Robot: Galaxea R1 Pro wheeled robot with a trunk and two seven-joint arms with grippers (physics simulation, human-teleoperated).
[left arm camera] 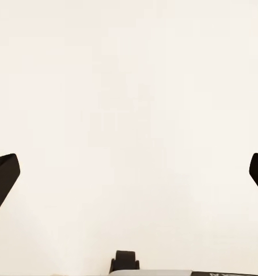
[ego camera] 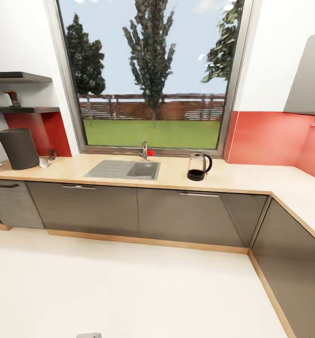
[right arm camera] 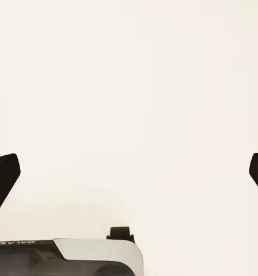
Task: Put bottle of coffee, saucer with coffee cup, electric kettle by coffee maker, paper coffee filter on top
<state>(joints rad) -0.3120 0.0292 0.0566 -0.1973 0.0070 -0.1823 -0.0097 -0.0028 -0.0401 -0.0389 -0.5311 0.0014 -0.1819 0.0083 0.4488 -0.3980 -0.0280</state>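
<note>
Electric kettle (ego camera: 198, 166) upright on the wooden countertop (ego camera: 251, 180), just right of the sink (ego camera: 124, 169), below the window (ego camera: 150, 75). Dark coffee maker (ego camera: 19, 148) far left on the same counter, well apart from the kettle. Small dark item on the wall shelf (ego camera: 24, 110) above, too small to name. Left gripper (left arm camera: 129, 172) spread wide over pale floor, holding nothing. Right gripper (right arm camera: 129, 172) equally spread, nothing between the fingers.
</note>
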